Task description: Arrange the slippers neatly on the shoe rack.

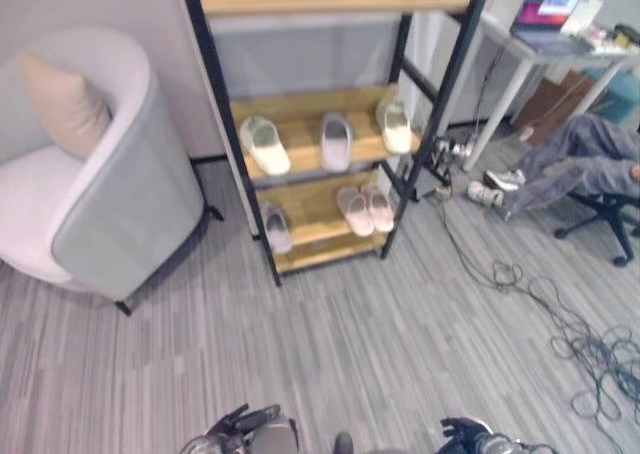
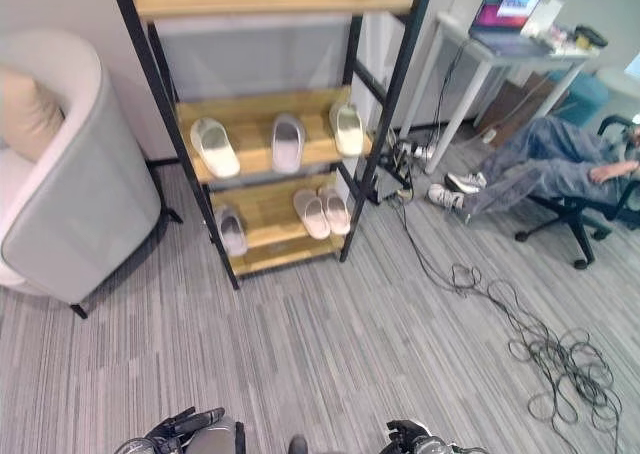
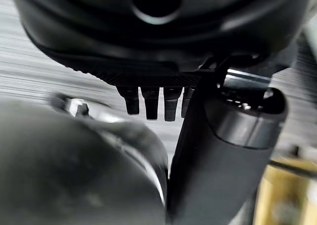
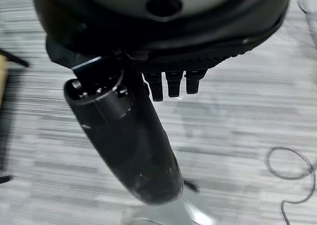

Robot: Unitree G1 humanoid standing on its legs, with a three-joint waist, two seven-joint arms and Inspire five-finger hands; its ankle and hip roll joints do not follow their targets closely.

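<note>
On my far left I see a rounded grey armchair (image 1: 110, 189) with a beige cushion (image 1: 62, 102) leaning in its seat. Just right of it stands the shoe rack (image 1: 300, 4), a black frame with wooden shelves. On its middle shelf lie three slippers, well apart from one another: a pale green slipper (image 1: 264, 144) at the left, angled, a lilac slipper (image 1: 336, 140) in the middle, and another pale green slipper (image 1: 396, 126) at the right end. On the bottom shelf a lone grey slipper (image 1: 276, 227) lies at the left, and a pink pair (image 1: 364, 209) sits side by side at the right, touching. Near me, low in the head view, my left hand (image 1: 245, 422) hangs over the striped floor with fingers straight and holding nothing; my right hand (image 4: 168, 84) hangs likewise, fingers straight and empty. Farther right, a person's legs (image 1: 575, 164) stretch out from an office chair, beside a white desk (image 1: 540, 54) bearing a laptop (image 1: 555, 4).
</note>
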